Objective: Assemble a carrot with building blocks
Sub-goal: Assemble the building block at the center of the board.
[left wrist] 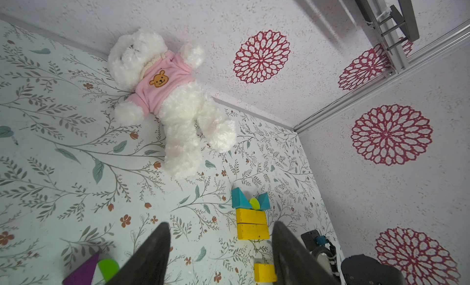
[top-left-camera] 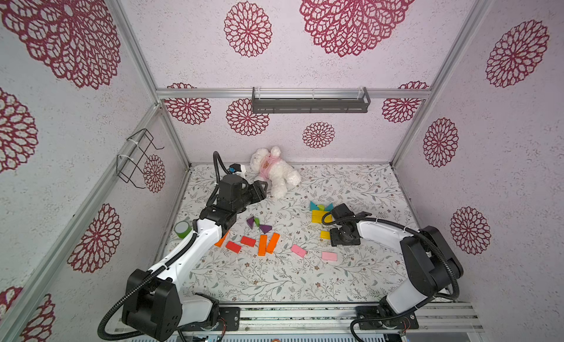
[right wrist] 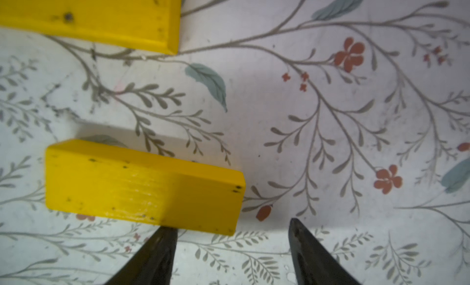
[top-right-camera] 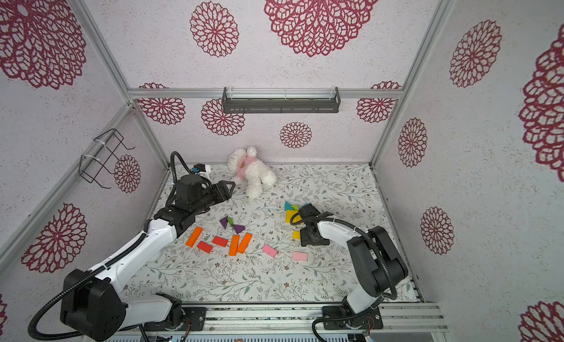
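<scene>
Down on the floral worktop [top-left-camera: 351, 276], a loose yellow bar [right wrist: 142, 184] lies flat near two paired yellow bars [top-left-camera: 319, 216] with teal triangles [top-left-camera: 313, 205] at their far side. The right claw [right wrist: 230, 224] stands spread over it, one tip at its edge, gripping nothing. The left claw [left wrist: 221, 222] hangs apart and empty near the plush bear [top-left-camera: 274, 171].

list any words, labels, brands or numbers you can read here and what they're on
No readable text in any view.
The plush bear has a pink shirt with only a bear-face patch, no lettering.
The yellow block shows only dark specks, no marks.
</scene>
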`<state>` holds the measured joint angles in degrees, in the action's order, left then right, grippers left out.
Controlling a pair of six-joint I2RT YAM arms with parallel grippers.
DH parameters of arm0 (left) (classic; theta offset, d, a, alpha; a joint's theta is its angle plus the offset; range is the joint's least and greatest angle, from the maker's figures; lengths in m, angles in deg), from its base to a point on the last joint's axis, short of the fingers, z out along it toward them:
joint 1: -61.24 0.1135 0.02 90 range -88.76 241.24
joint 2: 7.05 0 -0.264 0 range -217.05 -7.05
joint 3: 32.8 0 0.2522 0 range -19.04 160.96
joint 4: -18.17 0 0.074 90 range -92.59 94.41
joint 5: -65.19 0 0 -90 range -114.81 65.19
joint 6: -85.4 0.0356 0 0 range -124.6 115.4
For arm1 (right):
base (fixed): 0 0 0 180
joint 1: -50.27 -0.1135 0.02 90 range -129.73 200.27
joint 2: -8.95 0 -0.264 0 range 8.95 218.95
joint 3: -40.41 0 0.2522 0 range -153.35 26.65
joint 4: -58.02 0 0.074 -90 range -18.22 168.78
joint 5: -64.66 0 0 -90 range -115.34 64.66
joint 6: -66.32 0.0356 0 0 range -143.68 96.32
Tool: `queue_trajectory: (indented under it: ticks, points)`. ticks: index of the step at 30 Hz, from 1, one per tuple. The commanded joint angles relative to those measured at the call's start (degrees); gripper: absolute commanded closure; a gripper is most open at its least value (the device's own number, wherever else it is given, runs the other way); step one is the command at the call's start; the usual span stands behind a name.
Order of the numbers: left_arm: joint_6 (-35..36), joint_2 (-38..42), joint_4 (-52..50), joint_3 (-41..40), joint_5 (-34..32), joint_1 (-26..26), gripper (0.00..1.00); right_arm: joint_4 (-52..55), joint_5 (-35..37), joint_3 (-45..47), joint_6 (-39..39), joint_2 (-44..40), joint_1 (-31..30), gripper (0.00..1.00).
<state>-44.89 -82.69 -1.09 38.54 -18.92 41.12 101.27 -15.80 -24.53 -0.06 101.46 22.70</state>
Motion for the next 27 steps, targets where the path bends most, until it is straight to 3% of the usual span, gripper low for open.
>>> queue_trajectory:
  ticks: [1, 14, 27]
  points:
    - [0.41, 0.14, -0.17, 0.87, -0.18, -0.14, 0.34, 0.04, 1.97, -2.39, -1.11, 0.91, 0.80, 0.31]
    - [0.44, -0.38, -0.21, 0.95, -0.28, -0.15, 0.34, -5.95, -7.41, -5.66, -5.71, 4.54, 0.41, 0.33]
    - [0.62, -0.39, -0.39, 1.03, -0.45, -0.10, 0.34, -6.70, -7.82, -8.30, -5.80, 7.39, -1.65, 0.32]
